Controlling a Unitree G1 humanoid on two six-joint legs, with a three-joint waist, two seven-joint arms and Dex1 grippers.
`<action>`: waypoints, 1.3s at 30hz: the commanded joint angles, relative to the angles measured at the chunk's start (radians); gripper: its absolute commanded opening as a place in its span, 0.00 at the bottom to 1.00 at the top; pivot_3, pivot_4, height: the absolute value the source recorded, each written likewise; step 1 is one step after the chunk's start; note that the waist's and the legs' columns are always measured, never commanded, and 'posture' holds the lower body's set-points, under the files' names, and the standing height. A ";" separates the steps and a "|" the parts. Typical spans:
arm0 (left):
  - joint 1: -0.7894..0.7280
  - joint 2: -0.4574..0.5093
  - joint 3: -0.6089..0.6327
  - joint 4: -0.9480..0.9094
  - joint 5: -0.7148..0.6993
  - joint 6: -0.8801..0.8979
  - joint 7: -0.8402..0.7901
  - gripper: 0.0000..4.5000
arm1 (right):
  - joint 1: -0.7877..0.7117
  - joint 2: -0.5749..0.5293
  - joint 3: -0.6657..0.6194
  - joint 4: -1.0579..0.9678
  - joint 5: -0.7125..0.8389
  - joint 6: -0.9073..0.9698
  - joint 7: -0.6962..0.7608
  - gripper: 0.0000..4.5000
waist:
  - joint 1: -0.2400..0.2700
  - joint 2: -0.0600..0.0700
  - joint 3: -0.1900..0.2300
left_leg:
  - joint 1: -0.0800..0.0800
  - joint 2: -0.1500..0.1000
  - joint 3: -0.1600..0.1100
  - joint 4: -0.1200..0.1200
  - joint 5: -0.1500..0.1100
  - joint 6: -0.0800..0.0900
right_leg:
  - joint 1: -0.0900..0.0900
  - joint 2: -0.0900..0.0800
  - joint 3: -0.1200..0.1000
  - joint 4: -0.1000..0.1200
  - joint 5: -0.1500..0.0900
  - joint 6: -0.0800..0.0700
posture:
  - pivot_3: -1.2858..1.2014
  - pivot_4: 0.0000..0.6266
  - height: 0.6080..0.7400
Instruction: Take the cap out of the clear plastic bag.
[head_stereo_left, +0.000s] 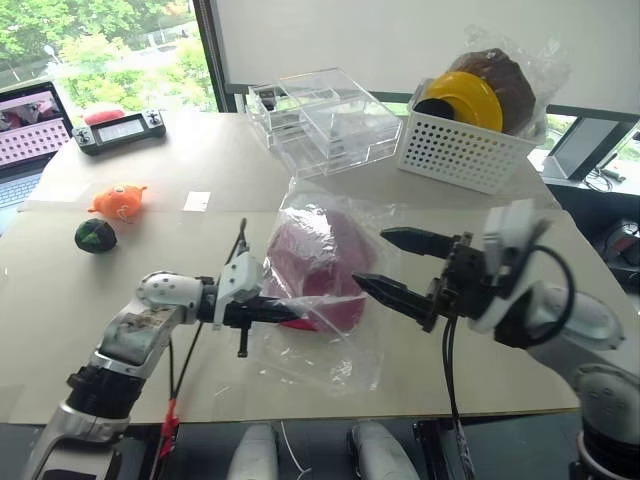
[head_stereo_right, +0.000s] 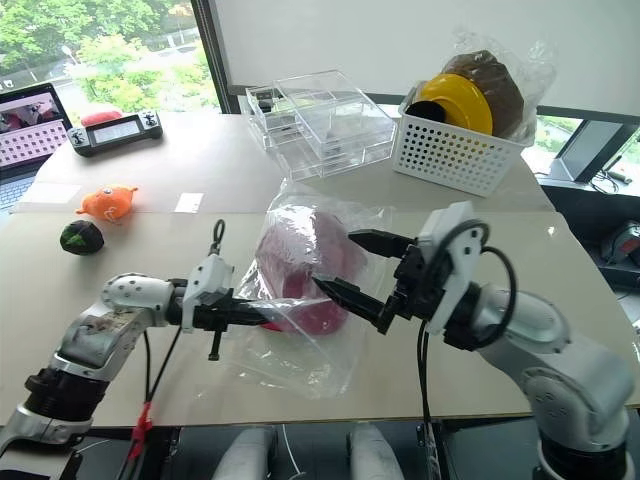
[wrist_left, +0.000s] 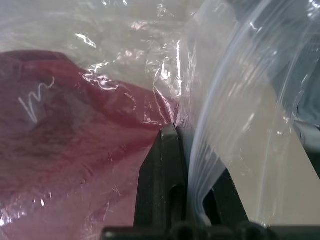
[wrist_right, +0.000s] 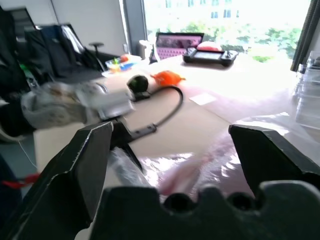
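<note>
Left pincer (head_stereo_left: 285, 312) closed on the clear plastic bag (head_stereo_left: 330, 345) near the desk's (head_stereo_left: 120, 330) front edge. Right pincer (head_stereo_left: 400, 268) jaws wide, hovering over the bag, gripping nothing. The cap (head_stereo_left: 315, 265) lies inside the bag, mid-desk. White basket (head_stereo_left: 455, 150) at far right corner.

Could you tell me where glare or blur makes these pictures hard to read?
Left wrist view: bright glints on the clear plastic bag veil the cap; the shut left pincer stays sharp. Right wrist view: the window is washed out, and the bag and the other arm are smeared between the open right pincer's fingers. Left eye view: the right forearm is motion-blurred.
</note>
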 joint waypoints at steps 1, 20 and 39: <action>-0.087 -0.047 0.025 0.035 -0.015 0.072 0.077 0.01 | -0.001 -0.071 -0.026 -0.059 0.285 -0.039 -0.052 1.00 | -0.002 0.000 0.000 | 0.000 0.000 0.000 0.000 0.000 0.000 | 0.000 0.000 0.000 0.000 0.000 0.000 | 0.52 0.24 0.96; -0.206 -0.141 0.025 0.081 -0.022 0.097 0.126 0.01 | -0.225 0.071 0.695 0.224 -0.544 -0.010 -0.163 1.00 | 0.003 0.000 0.000 | -0.003 -0.001 0.000 0.001 0.000 0.000 | -0.003 0.000 0.000 0.000 0.001 -0.001 | 0.52 0.24 0.96; -0.290 -0.234 -0.023 0.178 0.031 0.042 0.140 0.01 | -0.175 0.117 0.550 0.098 -0.485 0.032 0.004 1.00 | 0.000 0.000 0.000 | -0.004 -0.001 -0.002 0.003 0.000 0.000 | -0.002 0.000 -0.001 0.000 0.002 0.000 | 0.52 0.24 0.96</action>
